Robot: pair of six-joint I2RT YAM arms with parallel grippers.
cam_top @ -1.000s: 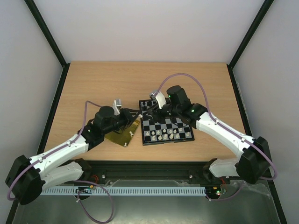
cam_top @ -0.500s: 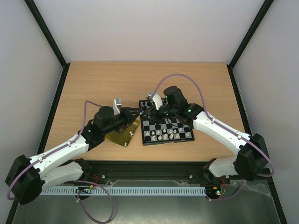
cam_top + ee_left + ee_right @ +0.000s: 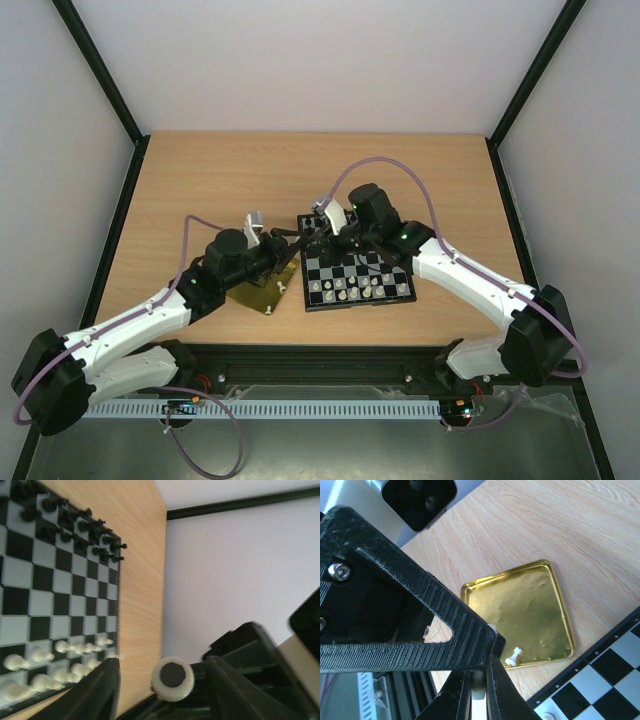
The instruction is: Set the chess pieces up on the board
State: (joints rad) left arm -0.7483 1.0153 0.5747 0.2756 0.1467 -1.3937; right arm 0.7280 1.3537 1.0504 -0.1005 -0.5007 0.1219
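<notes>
The board (image 3: 360, 303) lies on the wooden surface (image 3: 300, 170) a little right of centre, and the gold tray (image 3: 520, 605) sits just beside its left edge. White chess pieces (image 3: 75, 647) stand in the two rows nearest the arm bases. The black chessmen (image 3: 80, 525) hold the two far rows (the overhead view hides most of them behind the arms). Two loose white pieces lie inside the tray, against the rim that faces the board.

Both arms reach in toward the board's far left corner, with their tips close together. The right pincer (image 3: 480, 680) is pressed together. A thin cream sliver shows between its fingers (image 3: 501, 697). This looks like a pale chessman (image 3: 478, 700) pinched there, though the wrist view is too close to make out its shape.

The left pincer (image 3: 162, 662) is spread, with its two dark fingers (image 3: 102, 690) standing well apart. From overhead it hangs over the strip where tray and board meet, just left of the right pincer.
</notes>
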